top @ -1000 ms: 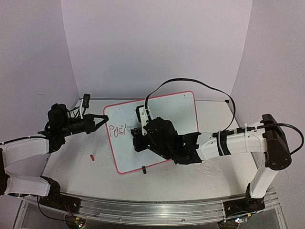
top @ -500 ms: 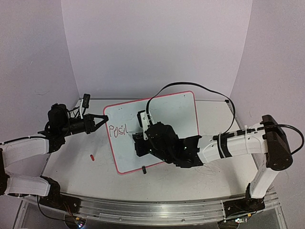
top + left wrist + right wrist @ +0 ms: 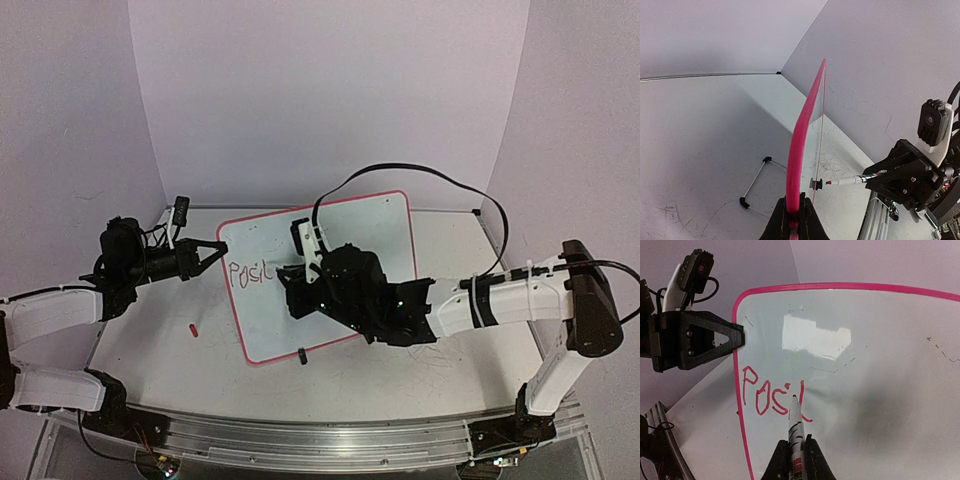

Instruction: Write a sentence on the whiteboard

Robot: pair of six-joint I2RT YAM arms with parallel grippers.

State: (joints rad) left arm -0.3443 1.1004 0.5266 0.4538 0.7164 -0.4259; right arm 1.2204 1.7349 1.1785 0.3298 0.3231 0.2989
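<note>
One whiteboard (image 3: 801, 131) (pink-rimmed) in end effector (image 3: 792, 214)

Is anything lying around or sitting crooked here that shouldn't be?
A small red piece, perhaps a pen cap, lies loose on the table left of the whiteboard. The whiteboard sits at a slant to the table's edges, its left rim pinched in the jaws of the left arm. Nothing looks spilled or broken.

Robot lab test cell, not a home: plain white table (image 3: 400, 380) boxed by pale backdrop panels (image 3: 330, 90) at 9, 12 & 3 o'clock; alu mounting rail (image 3: 320, 437) w/ bare wiring (image 3: 150, 452) at 6 o'clock.
</note>
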